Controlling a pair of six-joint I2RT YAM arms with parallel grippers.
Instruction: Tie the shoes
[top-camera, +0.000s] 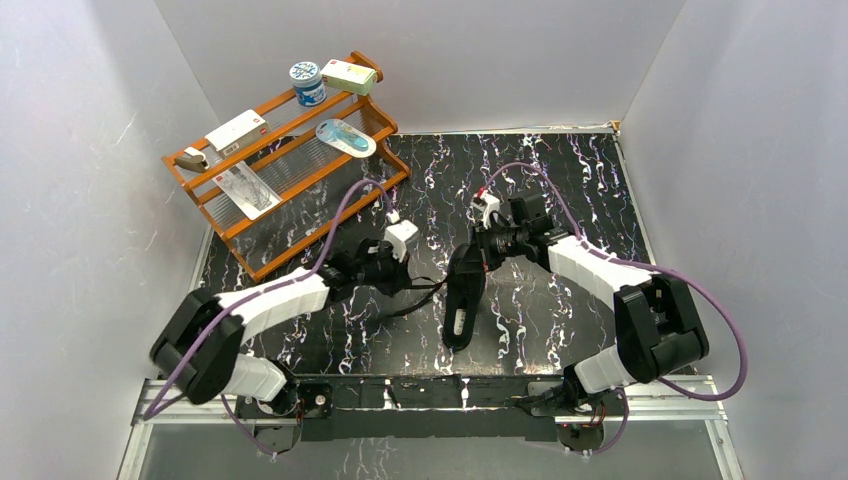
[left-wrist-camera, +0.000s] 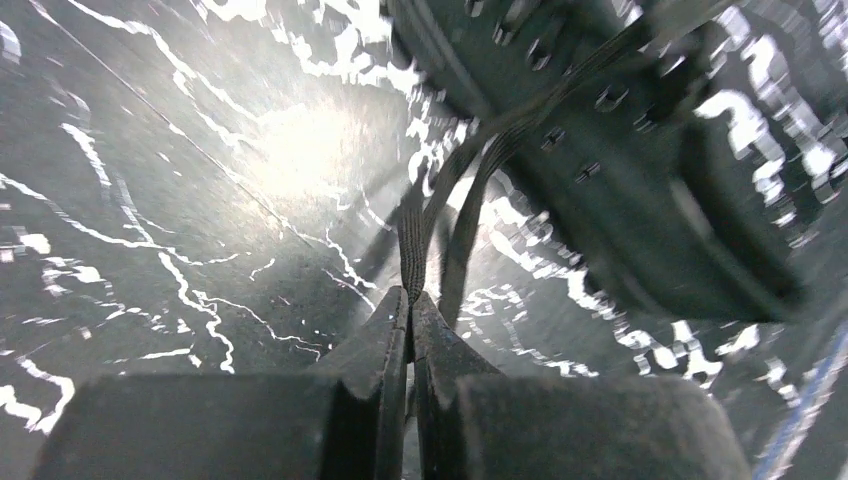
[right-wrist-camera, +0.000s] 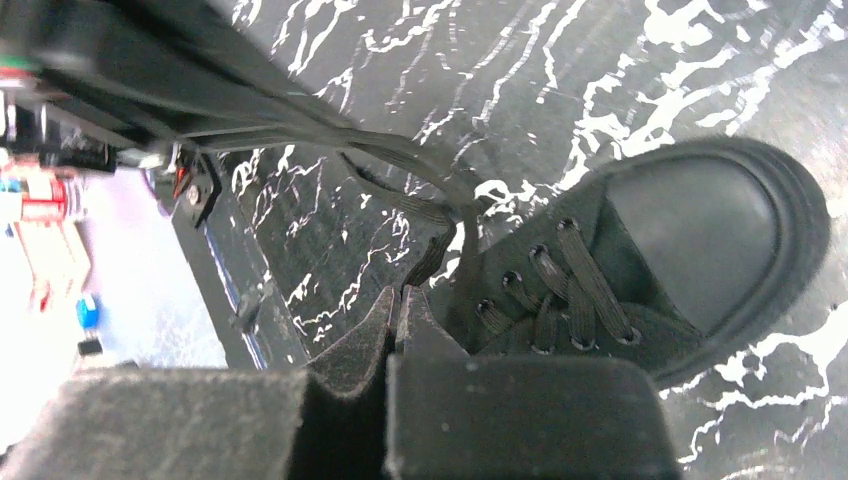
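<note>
A small black sneaker (top-camera: 463, 296) lies on the black marbled table, toe toward the back. It also shows in the left wrist view (left-wrist-camera: 640, 190) and in the right wrist view (right-wrist-camera: 640, 260). My left gripper (top-camera: 408, 284) is to the shoe's left, shut on a black lace (left-wrist-camera: 412, 240) that runs taut to the eyelets. My right gripper (top-camera: 478, 250) is at the shoe's toe end, shut on another lace (right-wrist-camera: 428, 258). In the wrist views both pairs of fingertips (left-wrist-camera: 409, 300) (right-wrist-camera: 398, 292) press together on lace.
A wooden rack (top-camera: 285, 160) with packets, a small tub and a blue item stands at the back left. White walls enclose the table on three sides. A metal rail (top-camera: 430, 390) runs along the near edge by the arm bases.
</note>
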